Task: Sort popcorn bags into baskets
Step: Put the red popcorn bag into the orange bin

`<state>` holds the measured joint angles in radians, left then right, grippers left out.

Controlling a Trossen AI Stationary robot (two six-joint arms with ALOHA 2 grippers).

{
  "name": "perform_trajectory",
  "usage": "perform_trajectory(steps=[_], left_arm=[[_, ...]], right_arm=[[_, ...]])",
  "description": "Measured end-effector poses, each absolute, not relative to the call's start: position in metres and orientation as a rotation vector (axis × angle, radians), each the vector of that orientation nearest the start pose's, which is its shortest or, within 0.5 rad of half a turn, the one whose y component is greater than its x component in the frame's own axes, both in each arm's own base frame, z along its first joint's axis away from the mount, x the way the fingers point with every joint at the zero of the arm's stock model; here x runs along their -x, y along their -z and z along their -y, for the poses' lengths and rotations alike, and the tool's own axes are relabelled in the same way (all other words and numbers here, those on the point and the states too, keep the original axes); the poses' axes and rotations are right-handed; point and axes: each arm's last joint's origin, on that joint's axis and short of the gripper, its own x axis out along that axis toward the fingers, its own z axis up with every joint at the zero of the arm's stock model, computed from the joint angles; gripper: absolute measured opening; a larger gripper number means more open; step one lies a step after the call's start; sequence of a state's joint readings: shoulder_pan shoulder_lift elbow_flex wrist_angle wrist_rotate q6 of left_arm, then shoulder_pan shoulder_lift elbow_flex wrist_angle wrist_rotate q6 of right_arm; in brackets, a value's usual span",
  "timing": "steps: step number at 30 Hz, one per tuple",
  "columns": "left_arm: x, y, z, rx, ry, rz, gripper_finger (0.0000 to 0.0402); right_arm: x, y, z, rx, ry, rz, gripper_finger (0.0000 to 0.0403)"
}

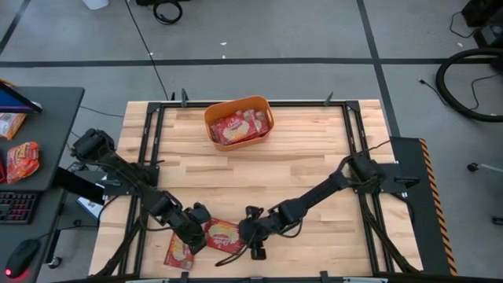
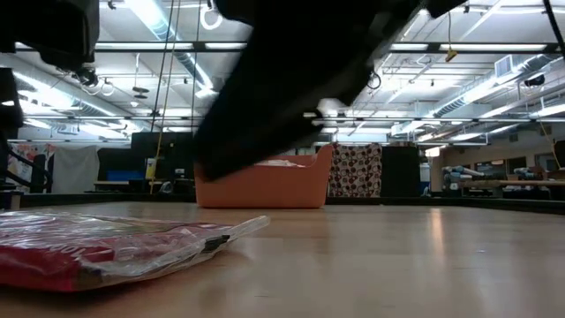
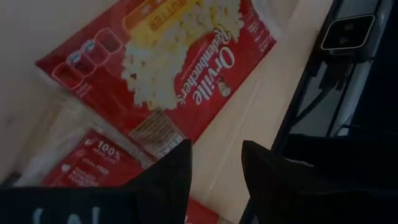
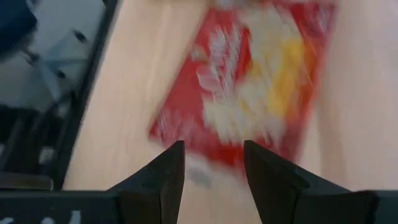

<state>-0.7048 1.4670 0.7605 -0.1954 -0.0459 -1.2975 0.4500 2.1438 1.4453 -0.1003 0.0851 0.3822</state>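
The orange basket [image 1: 239, 122] stands at the table's far middle with several red popcorn bags [image 1: 236, 126] in it; it also shows in the low view [image 2: 265, 185]. Two more popcorn bags lie flat near the table's near edge, one [image 1: 222, 234] between my grippers and one [image 1: 179, 253] to its left. My left gripper [image 1: 198, 228] is open just left of the middle bag [image 3: 168, 68], above the table. My right gripper [image 1: 245, 236] is open just right of that bag [image 4: 249, 93], pointing at it. In the low view a wrapped bag [image 2: 106, 243] lies flat.
A dark metal frame [image 1: 149, 157] runs along the table's left, right and far sides. A side table [image 1: 31, 157] at the left holds an orange-red snack packet [image 1: 22, 159], a keyboard and a mouse. Bare wood [image 1: 259, 173] lies between the basket and the grippers.
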Motion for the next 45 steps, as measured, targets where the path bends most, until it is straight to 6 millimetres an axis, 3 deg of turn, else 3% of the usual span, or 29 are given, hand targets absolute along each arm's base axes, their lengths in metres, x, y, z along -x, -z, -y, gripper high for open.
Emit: perform_trajectory(steps=[7, 13, 20, 27, 34, 40, 45], left_arm=[[-0.208, -0.181, 0.188, 0.856, 0.004, -1.115, 0.0144], [-0.207, -0.187, 0.191, 0.821, -0.018, -1.113, 0.0144], [-0.211, -0.188, 0.187, 0.753, -0.074, -1.002, 0.0144], [-0.215, -0.19, 0.182, 0.573, -0.112, -0.848, 0.0153], [-0.227, -0.187, 0.175, 0.422, -0.081, -0.814, 0.021], [-0.237, -0.177, 0.167, 0.339, -0.123, -0.813, 0.023], [-0.252, -0.159, 0.157, 0.295, -0.155, -0.846, 0.0231]], right_arm=[[-0.431, -0.125, -0.203, -0.009, -0.187, -0.891, 0.0169], [-0.418, -0.124, -0.189, 0.142, -0.109, -1.084, 0.0169], [-0.407, -0.142, -0.164, 0.322, -0.089, -1.195, 0.0169], [-0.399, -0.187, -0.153, 0.287, 0.018, -1.114, 0.0169], [-0.399, -0.188, -0.174, 0.177, 0.004, -1.043, 0.0169], [-0.39, -0.183, -0.208, 0.308, -0.034, -0.876, 0.0163], [-0.387, -0.154, -0.217, 0.403, -0.124, -0.779, 0.016]])
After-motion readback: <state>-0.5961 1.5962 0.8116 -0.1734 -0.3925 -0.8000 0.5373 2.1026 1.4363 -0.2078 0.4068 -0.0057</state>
